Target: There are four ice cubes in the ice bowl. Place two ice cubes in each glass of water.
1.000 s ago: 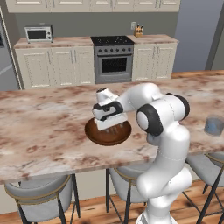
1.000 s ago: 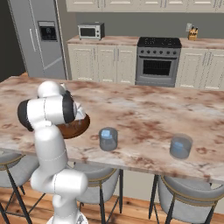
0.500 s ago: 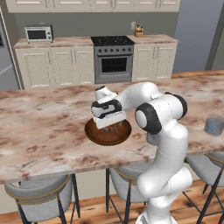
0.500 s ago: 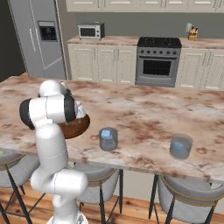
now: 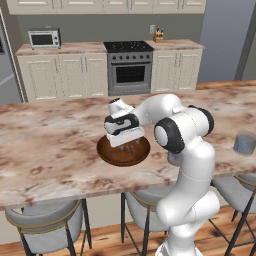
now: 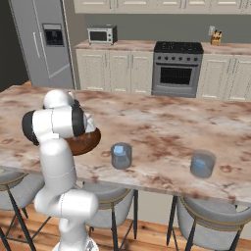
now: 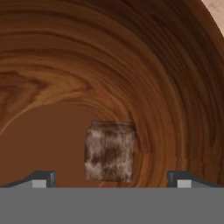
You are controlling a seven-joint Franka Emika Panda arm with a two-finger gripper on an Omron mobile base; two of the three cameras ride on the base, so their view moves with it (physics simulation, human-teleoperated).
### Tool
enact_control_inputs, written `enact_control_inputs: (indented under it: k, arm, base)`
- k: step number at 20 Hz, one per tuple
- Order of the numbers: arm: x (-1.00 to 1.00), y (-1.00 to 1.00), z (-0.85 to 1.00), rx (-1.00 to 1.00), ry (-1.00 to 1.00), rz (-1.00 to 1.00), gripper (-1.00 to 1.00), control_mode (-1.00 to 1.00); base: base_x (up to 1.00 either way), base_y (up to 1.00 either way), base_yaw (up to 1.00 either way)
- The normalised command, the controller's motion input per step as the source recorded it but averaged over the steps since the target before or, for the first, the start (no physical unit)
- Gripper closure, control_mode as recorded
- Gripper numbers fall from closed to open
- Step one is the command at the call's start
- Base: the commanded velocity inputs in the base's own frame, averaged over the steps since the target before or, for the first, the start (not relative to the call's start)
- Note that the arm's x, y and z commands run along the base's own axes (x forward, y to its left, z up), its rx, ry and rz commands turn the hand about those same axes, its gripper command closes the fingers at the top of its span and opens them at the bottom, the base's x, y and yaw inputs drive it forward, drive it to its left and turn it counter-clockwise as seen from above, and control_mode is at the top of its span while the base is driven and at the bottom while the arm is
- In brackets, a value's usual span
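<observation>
One ice cube (image 7: 110, 151) between the spread pincer (image 7: 111, 178) tips, inside the ice bowl (image 7: 144, 78); no legible writing.

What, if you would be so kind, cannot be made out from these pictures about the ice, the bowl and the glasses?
- Ice cube count: hand view shows one ice cube; frame edges cut off the rest of the ice bowl.
- Bowl interior, left base view: the gripper covers the middle of it.
- Bowl, right base view: the arm hides most of it.
- Glasses: too small to count any ice inside.
</observation>
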Motion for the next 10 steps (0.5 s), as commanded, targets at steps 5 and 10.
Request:
enact_control_inputs:
  k: [5, 10]
  arm:
    - [0.01, 0.0, 0.0, 0.0, 0.0, 0.0, -1.0, -1.0]
    - [0.01, 0.0, 0.0, 0.0, 0.0, 0.0, -1.0, -1.0]
  base:
    - [0.0, 0.0, 0.0]
    - [0.0, 0.0, 0.0]
